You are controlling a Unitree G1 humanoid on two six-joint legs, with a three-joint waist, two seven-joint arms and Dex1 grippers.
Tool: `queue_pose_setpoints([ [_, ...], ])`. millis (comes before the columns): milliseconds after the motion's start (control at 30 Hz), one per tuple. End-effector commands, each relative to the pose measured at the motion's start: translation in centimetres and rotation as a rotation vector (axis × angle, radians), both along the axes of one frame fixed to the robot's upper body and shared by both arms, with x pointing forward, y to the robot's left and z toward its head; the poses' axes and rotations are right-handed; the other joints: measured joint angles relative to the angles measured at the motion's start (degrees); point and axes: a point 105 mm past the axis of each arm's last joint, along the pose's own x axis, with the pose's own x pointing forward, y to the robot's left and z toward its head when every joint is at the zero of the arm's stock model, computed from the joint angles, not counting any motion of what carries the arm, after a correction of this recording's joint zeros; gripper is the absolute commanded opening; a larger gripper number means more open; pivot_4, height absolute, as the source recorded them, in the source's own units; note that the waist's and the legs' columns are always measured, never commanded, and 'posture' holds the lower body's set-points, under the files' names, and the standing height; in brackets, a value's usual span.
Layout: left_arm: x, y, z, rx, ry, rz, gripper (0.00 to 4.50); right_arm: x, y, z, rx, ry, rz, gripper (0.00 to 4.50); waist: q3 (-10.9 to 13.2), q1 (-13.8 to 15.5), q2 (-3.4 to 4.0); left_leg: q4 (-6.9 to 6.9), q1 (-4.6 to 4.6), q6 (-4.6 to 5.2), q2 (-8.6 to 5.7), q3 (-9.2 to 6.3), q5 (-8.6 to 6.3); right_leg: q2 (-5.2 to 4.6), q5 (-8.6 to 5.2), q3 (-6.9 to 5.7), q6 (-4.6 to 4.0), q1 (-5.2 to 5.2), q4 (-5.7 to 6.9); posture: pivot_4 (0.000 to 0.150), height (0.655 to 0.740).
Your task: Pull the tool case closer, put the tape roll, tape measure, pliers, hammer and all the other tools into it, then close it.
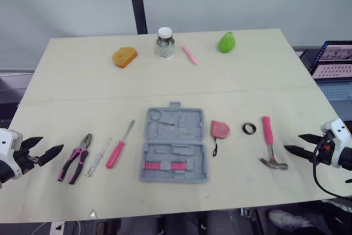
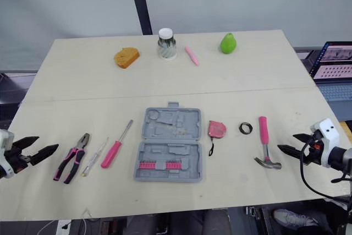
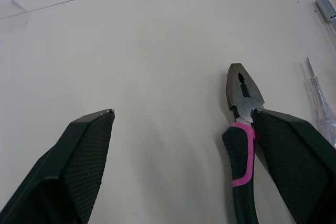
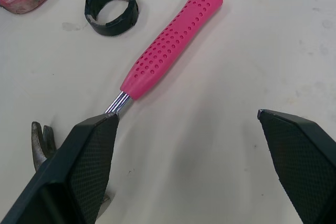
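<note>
The grey tool case lies open at the middle of the table, with a row of pink bits in its near half. To its right lie a pink tape measure, a black tape roll and a pink-handled hammer. On its left are pink-and-black pliers, a thin clear screwdriver and a pink-handled screwdriver. My left gripper is open just left of the pliers. My right gripper is open just right of the hammer, holding nothing.
At the back of the table stand an orange sponge-like piece, a jar, a pink pen and a green pear. A laptop sits off the right edge.
</note>
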Motion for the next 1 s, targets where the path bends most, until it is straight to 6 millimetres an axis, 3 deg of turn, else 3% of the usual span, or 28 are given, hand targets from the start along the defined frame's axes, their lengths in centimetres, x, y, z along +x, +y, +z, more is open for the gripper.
queue_pose_setpoints([
  [33, 0.0, 0.7, 1.4, 0.036, -0.034, 0.006, 4.46, 0.0, -0.8, 1.1, -0.023, -0.03, 0.001, 4.5, 0.0, 0.0, 0.0, 0.0, 0.0, 0.0, 0.0, 0.0, 0.0, 0.0, 0.0, 0.0, 0.0, 0.0, 0.0, 0.15, 0.74],
  [1000, -0.8, 2.8, 0.1, 0.04, -0.024, 0.05, 4.46, 0.2, -1.6, 1.0, -0.024, -0.057, -0.016, 4.5, 0.0, 0.0, 0.0, 0.05, 0.0, 0.0, 0.02, 0.06, -0.02, 0.03, 0.01, 0.02, -0.02, -0.01, 0.0, 0.15, 0.74],
])
